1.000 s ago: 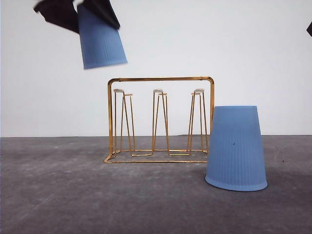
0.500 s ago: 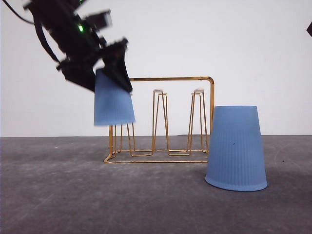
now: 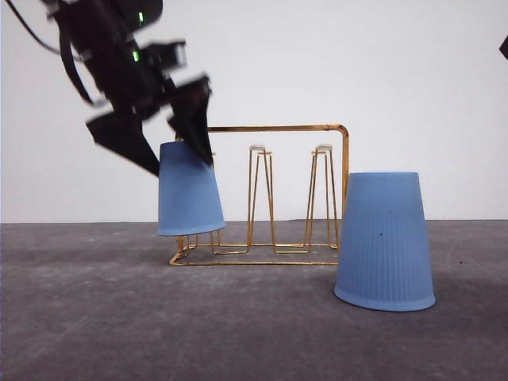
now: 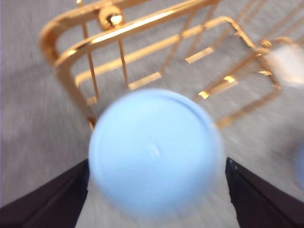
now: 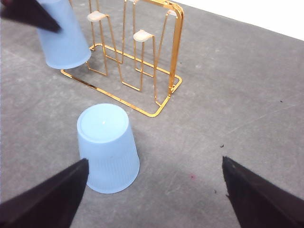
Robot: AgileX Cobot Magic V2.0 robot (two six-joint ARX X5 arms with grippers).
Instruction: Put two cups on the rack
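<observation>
One light blue cup [image 3: 189, 194] hangs upside down, slightly tilted, over the leftmost prong of the gold wire rack [image 3: 270, 128]. My left gripper [image 3: 182, 167] is open, its black fingers [image 3: 127, 143] spread either side of the cup's upturned base. In the left wrist view that base [image 4: 154, 147] lies between the fingers above the rack's frame [image 4: 142, 26]. The second cup [image 3: 385, 242] stands upside down on the table, right of the rack. My right gripper [image 5: 156, 160] is open and holds nothing, with that cup [image 5: 108, 149] just ahead of it.
The grey table top [image 3: 238, 333] stretches in front of the rack, with a white wall behind. Two more white-capped prongs [image 3: 258, 148] stand bare in the middle and at the right of the rack. A dark bit of the right arm [image 3: 504, 46] shows at the upper right edge.
The left arm brought its cup down from high at the left onto the rack's leftmost prong. Its fingers then spread and the cup slid lower. The second cup has not moved.
</observation>
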